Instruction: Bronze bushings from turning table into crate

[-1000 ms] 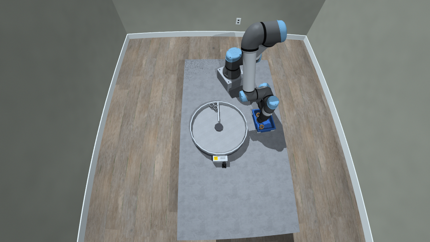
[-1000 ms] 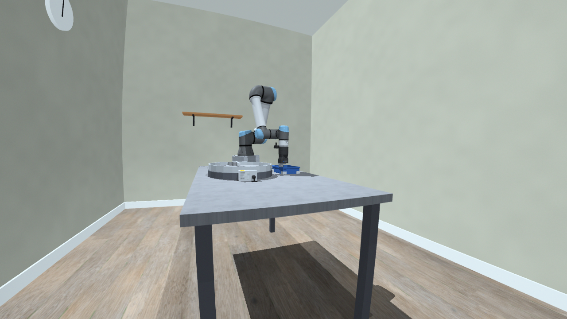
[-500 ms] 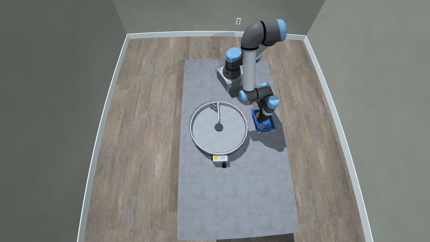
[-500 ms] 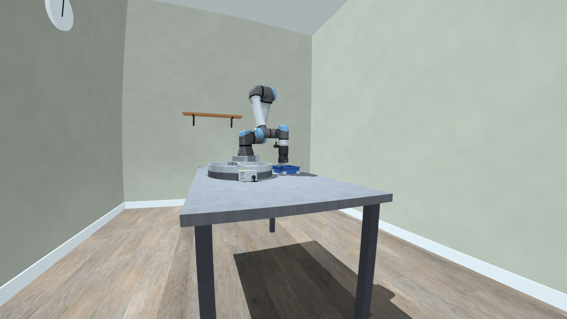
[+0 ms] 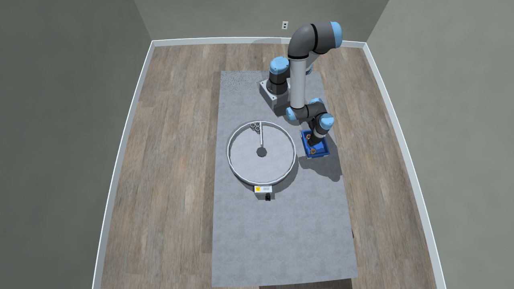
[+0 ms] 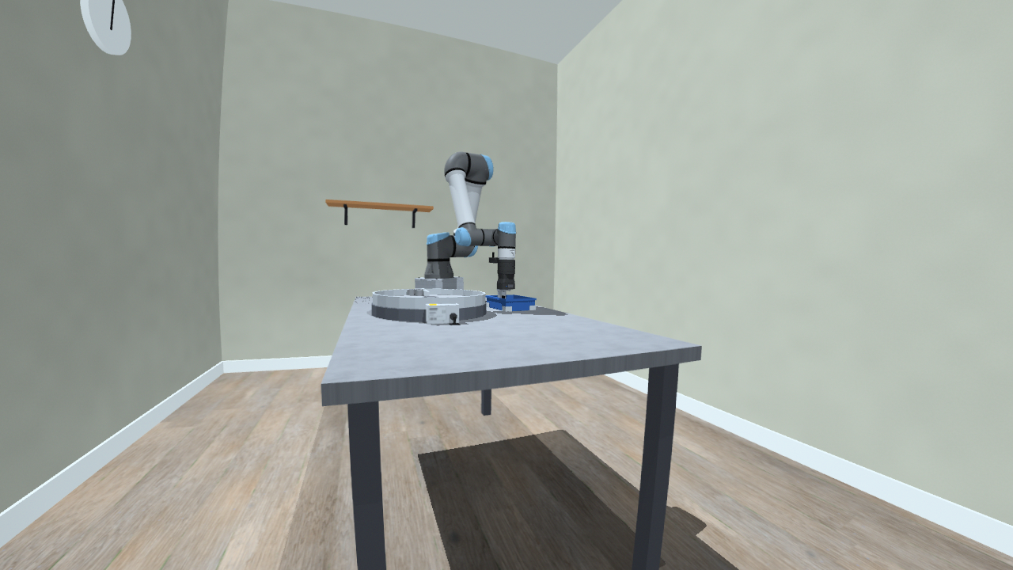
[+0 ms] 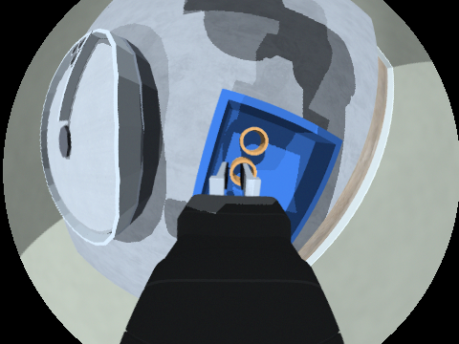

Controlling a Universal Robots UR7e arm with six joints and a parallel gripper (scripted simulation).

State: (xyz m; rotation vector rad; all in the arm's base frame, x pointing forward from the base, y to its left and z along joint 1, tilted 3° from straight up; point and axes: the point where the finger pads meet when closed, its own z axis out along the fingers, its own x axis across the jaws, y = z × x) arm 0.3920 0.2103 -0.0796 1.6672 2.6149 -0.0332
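Bronze bushings (image 5: pixel 312 153) (image 7: pixel 242 141) in crate (image 5: pixel 317 156) (image 6: pixel 522 305) (image 7: pixel 208 139). Gripper (image 5: pixel 311 143) (image 6: pixel 502 293) (image 7: pixel 234 170) parted, unloaded — released. Bushings presumably rigid, modestly heavy, slick-walled; grip outer wall squarely, across diameter — off-centre pinch risks roll.
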